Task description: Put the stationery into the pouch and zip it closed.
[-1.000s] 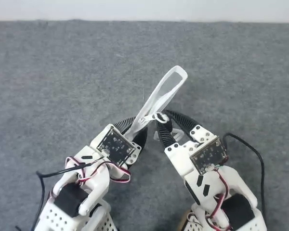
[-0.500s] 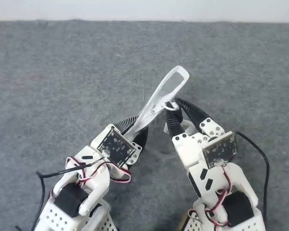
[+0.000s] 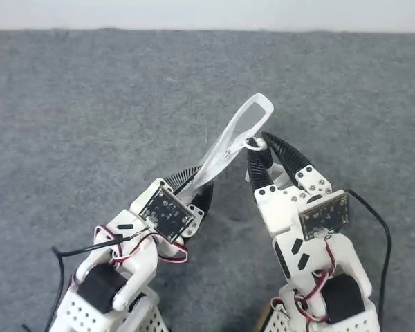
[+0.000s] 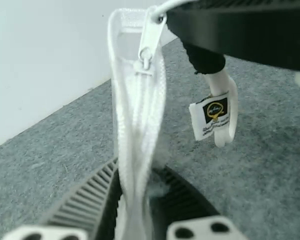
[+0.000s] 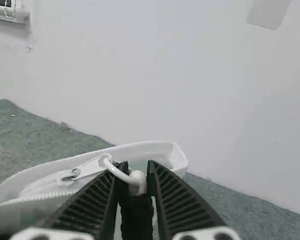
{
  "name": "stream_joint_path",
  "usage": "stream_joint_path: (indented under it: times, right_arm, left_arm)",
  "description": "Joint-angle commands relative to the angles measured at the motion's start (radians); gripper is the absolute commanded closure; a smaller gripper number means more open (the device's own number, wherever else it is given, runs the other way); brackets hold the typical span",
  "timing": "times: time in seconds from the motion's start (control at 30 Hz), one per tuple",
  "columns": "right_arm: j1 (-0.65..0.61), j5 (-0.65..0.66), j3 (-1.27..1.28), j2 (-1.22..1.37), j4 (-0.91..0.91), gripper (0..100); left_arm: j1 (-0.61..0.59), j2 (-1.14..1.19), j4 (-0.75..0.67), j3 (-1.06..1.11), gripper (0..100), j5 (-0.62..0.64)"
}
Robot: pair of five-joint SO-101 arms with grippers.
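**Two arms hold pouch aloft by end and zip pull**

The grey, felt-like worktop runs wide on both sides of the pair and on to a pale wall at its far edge. Both arms are cut off at the near edge of the high view, with their bases out of frame. Between them the white, part-see-through pouch is held off the worktop. It stands edge-on and slants up and away from the left arm towards the far right. Its near end is buried in the left gripper, which is clamped on it, ribbed fingers pressed to either side, so that end of the pouch cannot be seen. What the pouch holds cannot be made out from any angle. The right gripper meets the pouch near its raised far end, jaws drawn in on the zip pull, whose white ring sits pinched between the black fingertips. A small printed label hangs from a white loop just beside the right gripper.
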Motion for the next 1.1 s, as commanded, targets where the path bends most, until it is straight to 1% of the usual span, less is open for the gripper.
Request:
stream_joint_path:
  times: [0.0,0.2,0.3,0.43,0.6,0.7,0.77,0.83,0.9,1.07]
  right_arm:
    - [0.056,-0.008,-0.048,0.008,-0.047,99.1]
    - [0.059,-0.006,-0.049,0.035,-0.048,99.1]
    - [0.065,0.018,-0.049,0.124,-0.107,99.1]
    - [0.088,0.002,-0.058,0.237,-0.142,99.1]
    - [0.081,0.000,-0.064,0.217,-0.114,99.1]
    - [0.038,0.008,-0.063,0.171,-0.067,99.1]
    - [0.001,0.038,-0.063,0.137,-0.030,99.1]
    - [-0.041,0.069,-0.063,0.113,0.001,99.1]
    - [-0.071,0.083,-0.061,0.101,0.027,99.1]
    - [-0.131,0.110,-0.028,0.091,0.031,99.1]
  left_arm:
    - [-0.009,-0.008,0.014,-0.021,99,-0.003]
    - [-0.009,-0.008,0.014,-0.021,99,-0.003]
    - [-0.009,-0.008,0.014,-0.021,99,-0.003]
    - [-0.009,-0.008,0.014,-0.021,99,-0.003]
    - [-0.009,-0.008,0.015,-0.027,99,0.000]
    - [-0.009,-0.008,0.021,-0.041,99,0.003]
    - [-0.009,-0.008,0.044,-0.062,98,0.003]
    - [-0.009,-0.008,0.060,-0.076,95,0.015]
    - [-0.009,-0.008,0.063,-0.081,93,0.054]
    - [-0.011,-0.008,0.061,-0.091,91,0.068]
